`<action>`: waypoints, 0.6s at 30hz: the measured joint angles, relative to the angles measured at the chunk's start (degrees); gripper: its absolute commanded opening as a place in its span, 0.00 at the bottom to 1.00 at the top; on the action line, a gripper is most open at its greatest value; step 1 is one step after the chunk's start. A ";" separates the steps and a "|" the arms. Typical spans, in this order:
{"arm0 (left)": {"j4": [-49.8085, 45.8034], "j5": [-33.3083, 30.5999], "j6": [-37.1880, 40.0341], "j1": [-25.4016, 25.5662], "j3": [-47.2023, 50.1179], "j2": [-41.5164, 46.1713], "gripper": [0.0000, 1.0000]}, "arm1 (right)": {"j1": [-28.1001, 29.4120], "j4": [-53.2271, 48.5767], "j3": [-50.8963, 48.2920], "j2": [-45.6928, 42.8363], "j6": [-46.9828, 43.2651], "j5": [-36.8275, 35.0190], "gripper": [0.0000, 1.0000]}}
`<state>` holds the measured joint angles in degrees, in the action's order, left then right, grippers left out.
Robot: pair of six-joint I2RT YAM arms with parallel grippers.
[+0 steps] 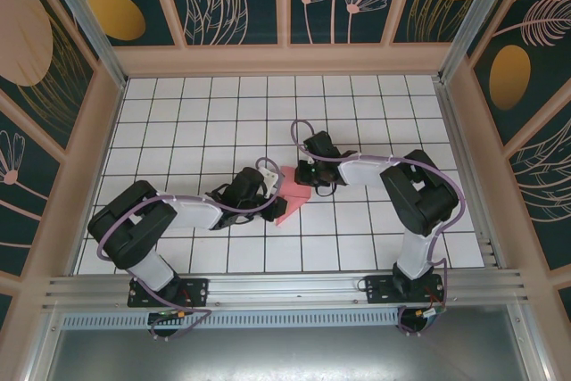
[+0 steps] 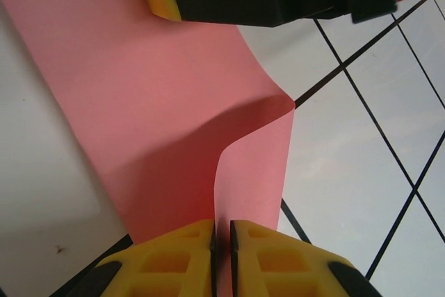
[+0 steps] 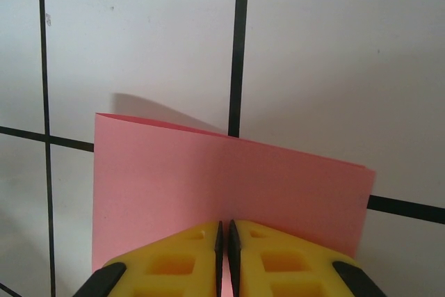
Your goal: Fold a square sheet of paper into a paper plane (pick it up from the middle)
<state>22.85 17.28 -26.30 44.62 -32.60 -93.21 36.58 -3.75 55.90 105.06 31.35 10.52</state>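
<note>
Pinching square sheet of paper (image 2: 139, 102) at its edge | left gripper (image 2: 221, 238) clamped | right gripper (image 3: 224, 236) pressing down

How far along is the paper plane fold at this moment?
Done: the pink paper is pinched by the left gripper and pressed down by the right gripper. In hand: it bows in a soft curve between them, an early fold. Left: no sharp nose or wings show, so nearly all the folding remains.

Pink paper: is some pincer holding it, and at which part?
Only the left one. The left pincer is shut on the pink paper where it curls up; the right pincer is shut and rests on top of the paper, in from the edge.
</note>
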 measured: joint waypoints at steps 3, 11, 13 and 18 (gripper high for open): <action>-0.44 -0.83 0.00 0.00 -0.02 -0.07 0.16 | 0.00 0.00 0.00 0.00 0.00 0.00 0.16; -0.85 -1.73 0.07 0.00 -0.48 -0.26 0.17 | 0.15 0.00 0.00 0.00 -0.02 -0.20 0.16; -0.85 -1.73 0.07 0.00 -0.74 -0.57 0.18 | 0.17 0.02 0.00 0.00 -0.02 -0.22 0.16; -1.07 -1.79 0.09 0.00 -1.20 -1.36 0.18 | 0.17 0.00 0.02 0.02 0.00 -0.22 0.16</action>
<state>21.78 15.49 -26.22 44.62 -33.80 -94.56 36.75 -3.75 55.92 105.08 31.35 10.31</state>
